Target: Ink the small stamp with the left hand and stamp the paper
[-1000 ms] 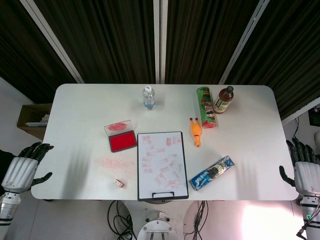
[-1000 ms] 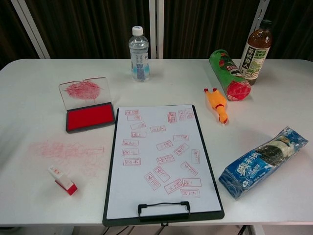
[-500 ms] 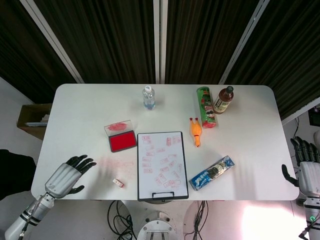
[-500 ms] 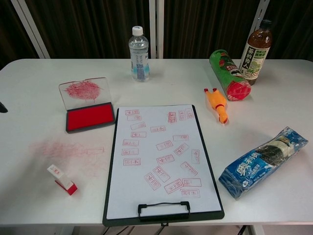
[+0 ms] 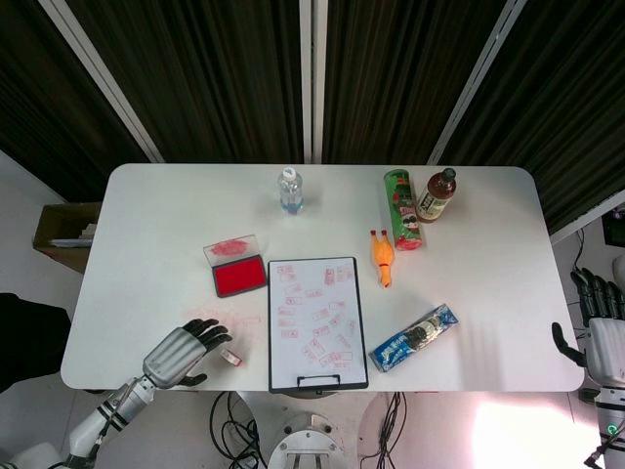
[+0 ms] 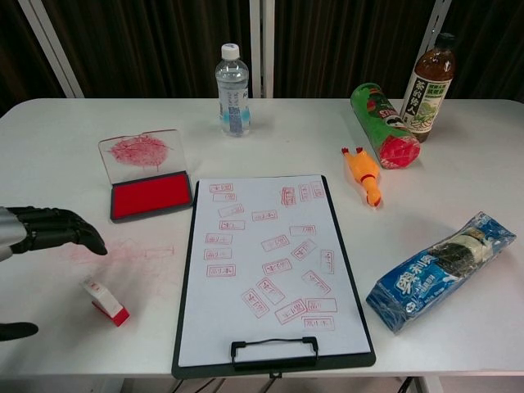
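The small stamp [image 5: 230,359] [image 6: 103,299], white with a red base, lies on its side on the table left of the clipboard. My left hand [image 5: 184,353] [image 6: 49,230] hovers just left of it, fingers spread, holding nothing. An open red ink pad [image 5: 238,276] [image 6: 151,194] with its clear lid up sits behind the stamp. The paper [image 5: 316,320] [image 6: 266,262], covered with several red stamp marks, is clipped to a black clipboard. My right hand [image 5: 601,337] hangs open off the table's right edge, seen only in the head view.
A water bottle [image 6: 232,91] stands at the back. A green chip can [image 6: 382,125] lies beside a tea bottle [image 6: 428,85]. A rubber chicken [image 6: 364,174] and a blue snack packet [image 6: 443,268] lie right of the clipboard. Red ink smears [image 6: 123,252] mark the table.
My left hand has swept in from the table's left edge to just beside the stamp. The right hand has barely shifted. The stamp has not moved.
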You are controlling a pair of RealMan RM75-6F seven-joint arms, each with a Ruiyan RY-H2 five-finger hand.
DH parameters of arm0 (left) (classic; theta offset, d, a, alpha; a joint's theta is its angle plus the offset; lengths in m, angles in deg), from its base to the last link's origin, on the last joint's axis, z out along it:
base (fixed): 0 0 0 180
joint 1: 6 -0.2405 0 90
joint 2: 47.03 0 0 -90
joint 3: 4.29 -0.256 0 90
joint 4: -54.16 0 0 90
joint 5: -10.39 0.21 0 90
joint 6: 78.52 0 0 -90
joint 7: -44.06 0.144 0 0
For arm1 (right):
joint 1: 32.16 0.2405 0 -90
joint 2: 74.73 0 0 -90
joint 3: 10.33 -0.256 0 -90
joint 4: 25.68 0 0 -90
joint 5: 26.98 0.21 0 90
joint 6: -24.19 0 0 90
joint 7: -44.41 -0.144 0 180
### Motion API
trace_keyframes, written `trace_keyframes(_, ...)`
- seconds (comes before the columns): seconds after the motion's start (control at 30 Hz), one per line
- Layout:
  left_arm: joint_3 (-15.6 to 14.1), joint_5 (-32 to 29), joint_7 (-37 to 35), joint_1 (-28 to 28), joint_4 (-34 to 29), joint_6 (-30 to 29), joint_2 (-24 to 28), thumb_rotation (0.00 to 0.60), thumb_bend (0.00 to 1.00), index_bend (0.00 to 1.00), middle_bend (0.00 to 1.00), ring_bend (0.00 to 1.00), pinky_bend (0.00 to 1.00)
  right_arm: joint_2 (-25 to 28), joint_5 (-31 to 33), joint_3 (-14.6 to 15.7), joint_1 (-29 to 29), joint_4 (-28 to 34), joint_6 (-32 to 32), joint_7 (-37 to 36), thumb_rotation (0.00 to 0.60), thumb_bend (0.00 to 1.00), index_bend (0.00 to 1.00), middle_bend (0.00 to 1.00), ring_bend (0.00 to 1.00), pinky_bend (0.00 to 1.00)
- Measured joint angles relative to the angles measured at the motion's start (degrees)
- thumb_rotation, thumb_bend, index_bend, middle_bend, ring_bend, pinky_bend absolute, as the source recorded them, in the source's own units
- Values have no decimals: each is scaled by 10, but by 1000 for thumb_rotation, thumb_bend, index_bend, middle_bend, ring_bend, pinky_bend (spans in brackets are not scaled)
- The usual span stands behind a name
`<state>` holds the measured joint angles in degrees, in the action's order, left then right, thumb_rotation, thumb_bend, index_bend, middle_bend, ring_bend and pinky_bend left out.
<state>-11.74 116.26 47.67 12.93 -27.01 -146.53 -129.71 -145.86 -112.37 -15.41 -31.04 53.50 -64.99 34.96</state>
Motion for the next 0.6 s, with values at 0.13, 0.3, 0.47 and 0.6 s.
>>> trace_keyframes(0.13,1,0,3,15,21,8,-26,600,226,261,242,166,267,-5,-7,-1,-2,-11,-12,-13,600,300,0,0,0,0)
trace_keyframes(0.3,1,-2,17,23,24,11,-34,600,260,303,296,166,266,-5,-2,-2,-4,-16,-11,-17,600,300,0,0,0,0)
trace_keyframes(0.47,-2,-7,27,29,21,12,-37,600,265,325,336,166,266,-7,-1,-2,-4,-17,-9,-17,600,300,0,0,0,0)
trace_keyframes(0.6,-6,-8,30,32,20,12,-39,600,279,346,375,166,266,-7,-1,-2,-4,-17,-8,-16,600,301,0,0,0,0)
